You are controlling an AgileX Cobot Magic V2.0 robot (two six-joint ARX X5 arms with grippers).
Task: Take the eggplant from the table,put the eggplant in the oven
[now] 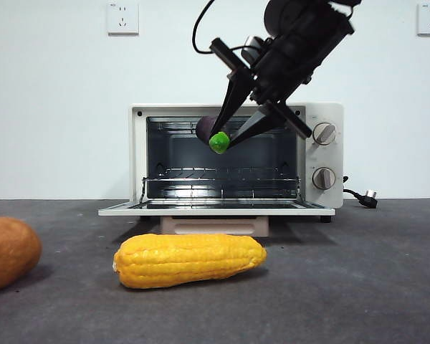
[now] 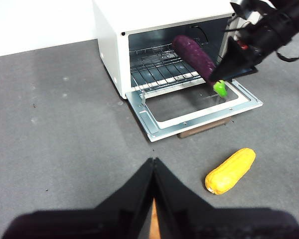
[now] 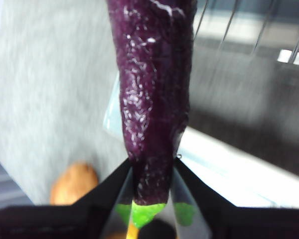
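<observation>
The dark purple eggplant with its green stem end is held in the air at the mouth of the cream-white oven. My right gripper is shut on it near the stem. In the left wrist view the eggplant reaches into the cavity above the wire rack, with the right gripper over the lowered door. The right wrist view shows the eggplant squeezed between my right gripper's jaws. My left gripper is shut with nothing in it, back over the table.
A yellow corn cob lies on the table in front of the oven door. A round orange-brown vegetable sits at the near left edge. The oven's plug lies to its right.
</observation>
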